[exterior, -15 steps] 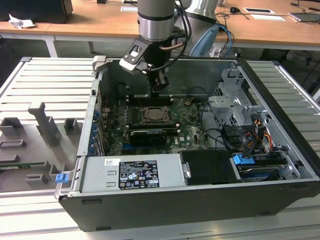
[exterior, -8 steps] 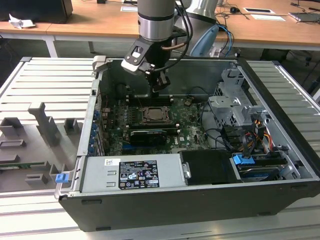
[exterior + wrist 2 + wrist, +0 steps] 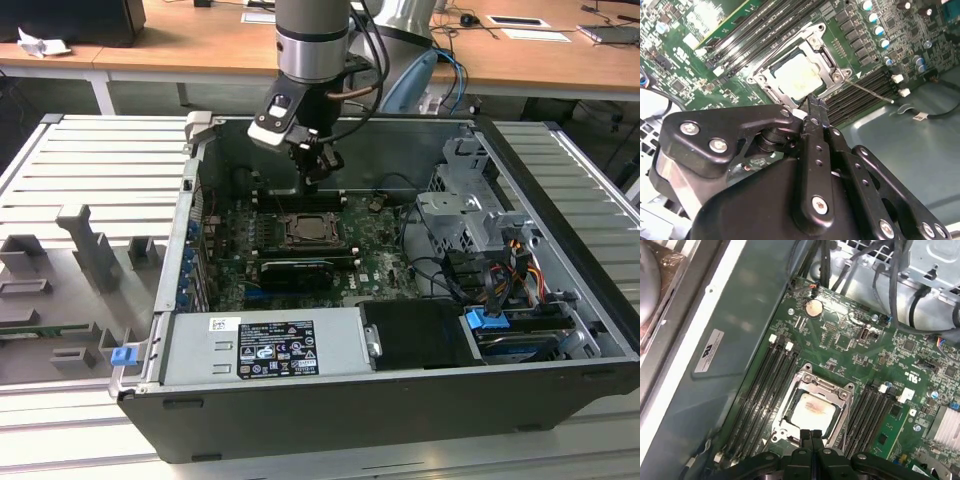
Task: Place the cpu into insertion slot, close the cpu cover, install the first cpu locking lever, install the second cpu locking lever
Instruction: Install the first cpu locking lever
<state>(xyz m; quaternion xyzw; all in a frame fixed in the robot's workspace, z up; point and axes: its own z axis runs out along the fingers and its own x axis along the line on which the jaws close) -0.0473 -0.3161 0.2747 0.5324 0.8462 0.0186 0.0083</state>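
Gripper (image 3: pixel 318 172): closed, the two fingertips (image 3: pixel 805 436) pressed together with nothing between them; it hangs inside the open computer case (image 3: pixel 560 190).
Chip (image 3: pixel 811 411): lies flat in the socket (image 3: pixel 312 231), below the fingertips and just ahead of them; a brownish smear marks its pale top.
Cover (image 3: pixel 826 389): silvery frame lies down around the chip, its cut-out showing the chip's top; its near edge sits just under the fingertips.
Lever (image 3: pixel 871 90): thin metal rod reaches out from a socket corner across the black memory slots (image 3: pixel 852 100), to one side of the fingertips.
Board (image 3: pixel 855 347): green, spread out below the fingertips on every side.
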